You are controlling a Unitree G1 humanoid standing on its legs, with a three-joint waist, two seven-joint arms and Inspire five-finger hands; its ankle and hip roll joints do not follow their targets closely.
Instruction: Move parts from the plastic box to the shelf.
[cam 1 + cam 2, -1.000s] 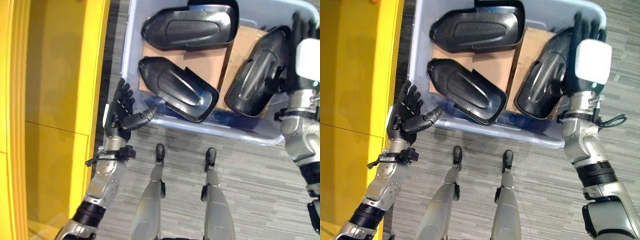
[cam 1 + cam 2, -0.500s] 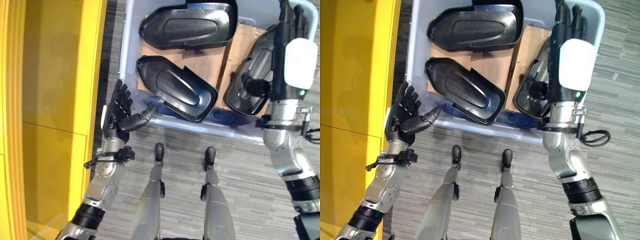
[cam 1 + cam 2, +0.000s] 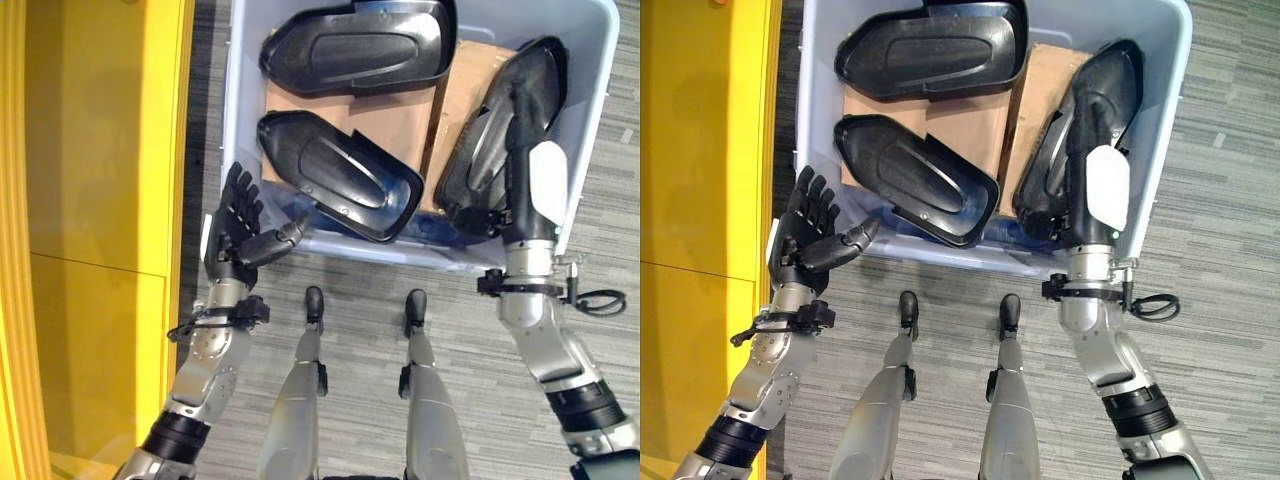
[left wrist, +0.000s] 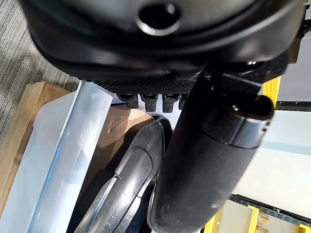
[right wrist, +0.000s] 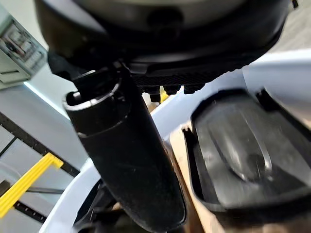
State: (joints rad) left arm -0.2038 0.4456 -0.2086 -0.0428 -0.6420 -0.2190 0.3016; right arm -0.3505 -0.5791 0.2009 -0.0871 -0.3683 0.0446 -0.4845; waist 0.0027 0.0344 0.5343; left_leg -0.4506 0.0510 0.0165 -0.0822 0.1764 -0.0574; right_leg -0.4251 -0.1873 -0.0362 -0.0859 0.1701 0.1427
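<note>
While nothing's actually been lifted yet, this looks like the reach-in step: the left hand (image 3: 240,225) hangs just outside the near left corner of the plastic box (image 3: 236,120), fingers spread, thumb out, holding nothing. Further in, the right hand (image 3: 1095,190) lies flat along the right-hand part (image 3: 1080,130), fingers straight, no grip that I can see. That part's long axis runs near to far, narrow end pointing to the far right corner. The middle part (image 3: 335,172) sits diagonally, nose far-left, and the far part (image 3: 355,45) lies crosswise. Next it probably needs fingers curled round an edge, then a carry left to the yellow shelf (image 3: 90,200).
</note>
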